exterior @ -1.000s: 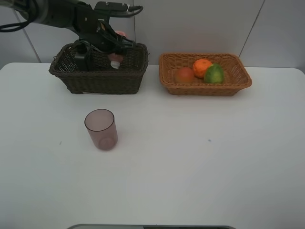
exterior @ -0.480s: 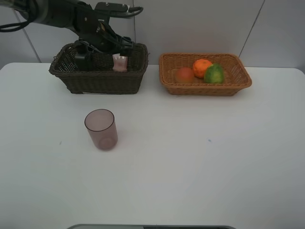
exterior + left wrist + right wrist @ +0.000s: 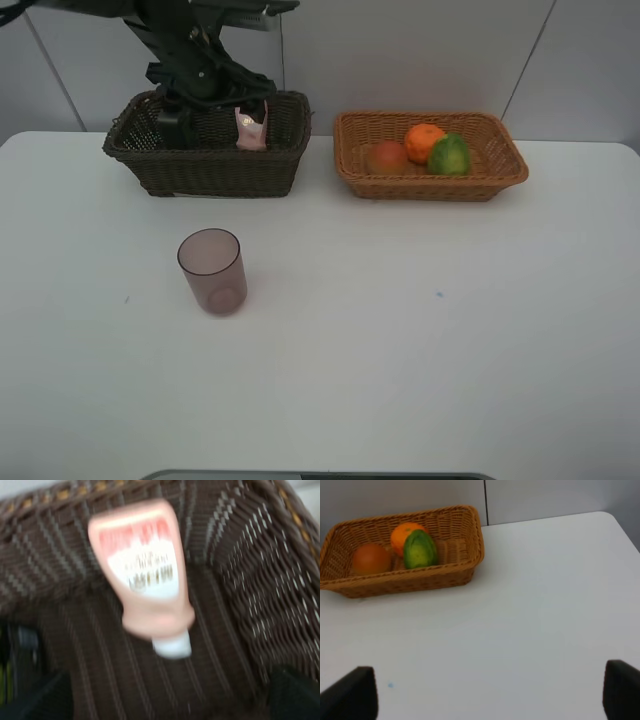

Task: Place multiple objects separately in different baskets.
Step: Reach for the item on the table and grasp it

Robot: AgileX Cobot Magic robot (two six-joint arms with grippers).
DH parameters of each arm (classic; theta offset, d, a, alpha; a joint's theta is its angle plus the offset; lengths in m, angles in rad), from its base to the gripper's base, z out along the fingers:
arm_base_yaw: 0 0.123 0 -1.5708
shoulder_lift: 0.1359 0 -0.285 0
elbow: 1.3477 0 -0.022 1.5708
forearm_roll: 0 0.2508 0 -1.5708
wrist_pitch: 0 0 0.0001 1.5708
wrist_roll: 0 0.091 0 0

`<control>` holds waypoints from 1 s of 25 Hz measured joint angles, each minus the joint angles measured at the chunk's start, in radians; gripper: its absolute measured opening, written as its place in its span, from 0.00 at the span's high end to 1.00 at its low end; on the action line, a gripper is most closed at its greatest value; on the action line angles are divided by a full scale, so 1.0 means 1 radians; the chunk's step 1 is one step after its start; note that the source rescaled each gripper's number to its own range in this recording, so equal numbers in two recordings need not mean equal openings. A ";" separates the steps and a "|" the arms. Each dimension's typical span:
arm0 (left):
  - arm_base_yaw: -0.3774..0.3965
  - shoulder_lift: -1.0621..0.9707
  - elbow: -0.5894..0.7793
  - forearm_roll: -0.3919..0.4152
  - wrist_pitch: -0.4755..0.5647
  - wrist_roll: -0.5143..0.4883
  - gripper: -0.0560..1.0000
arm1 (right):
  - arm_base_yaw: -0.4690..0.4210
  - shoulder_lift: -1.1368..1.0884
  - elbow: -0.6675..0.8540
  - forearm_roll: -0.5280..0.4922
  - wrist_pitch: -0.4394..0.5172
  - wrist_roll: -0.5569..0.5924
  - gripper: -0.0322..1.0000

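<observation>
Upright, the mauve cup (image 3: 212, 272) stands on open table (image 3: 420, 340).

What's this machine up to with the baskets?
It is sorting small things into two baskets. The left gripper hangs open above the dark basket, where a pink tube lies, cap down. The tan basket holds an orange, a peach and a green fruit. A mauve cup stands on the table, not yet sorted.
</observation>
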State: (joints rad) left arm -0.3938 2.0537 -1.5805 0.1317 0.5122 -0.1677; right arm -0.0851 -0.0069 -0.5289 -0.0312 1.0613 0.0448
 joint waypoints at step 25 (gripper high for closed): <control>-0.057 -0.453 0.528 -0.053 0.287 0.121 0.00 | 0.000 0.000 0.000 0.000 0.000 0.000 0.00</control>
State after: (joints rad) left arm -0.4504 1.6011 -1.0522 0.0783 0.7989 -0.0471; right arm -0.0851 -0.0069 -0.5289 -0.0312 1.0613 0.0448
